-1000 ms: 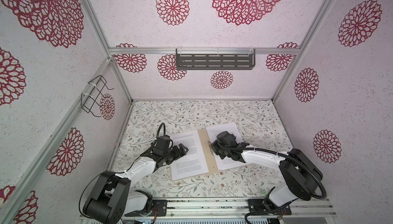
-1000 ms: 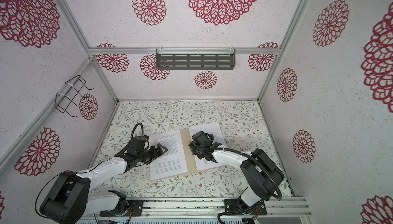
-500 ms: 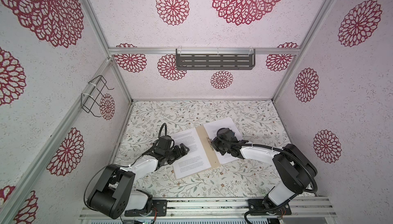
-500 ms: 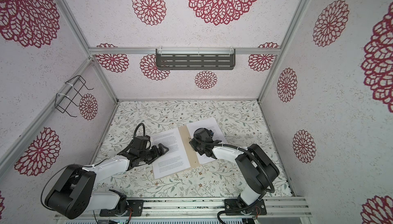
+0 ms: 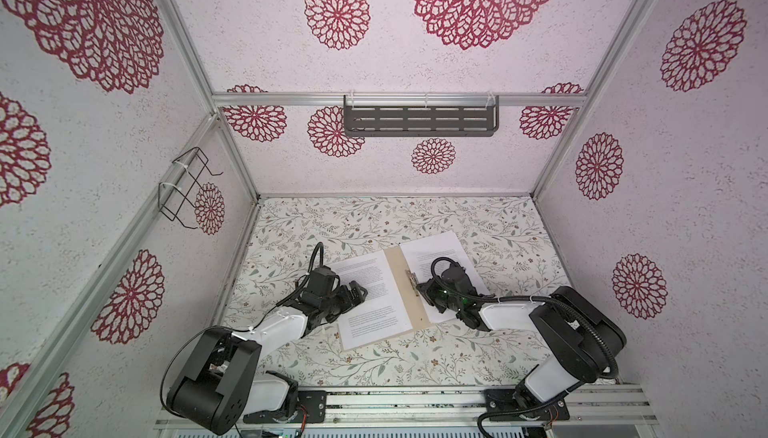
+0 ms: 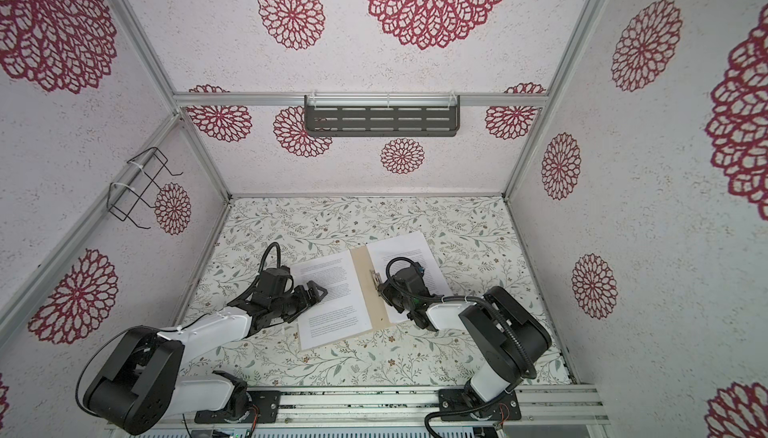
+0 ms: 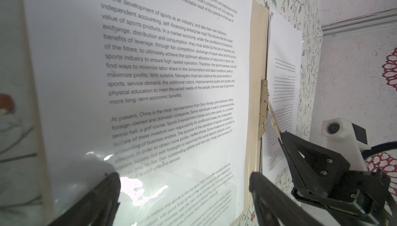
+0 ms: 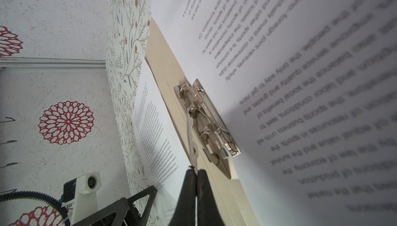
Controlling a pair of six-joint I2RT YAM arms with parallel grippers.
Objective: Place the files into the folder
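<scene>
1. Folder (image 5: 401, 273): lies open and flat near the middle of the floral table (image 5: 374, 215), with a bare tan strip showing along its spine
2. Files (image 5: 376, 315): white printed sheets lie on the left leaf. A second stack (image 5: 436, 248) lies just right of the strip, hiding whatever is under it
3. Left gripper (image 5: 357, 290): jaws spread wide, low over the left sheets, nothing between the fingers
4. Right gripper (image 8: 195, 171): jaws pressed together, pinching the tip of the thin metal fastener lever (image 8: 190, 141), which is raised off the strip
</scene>
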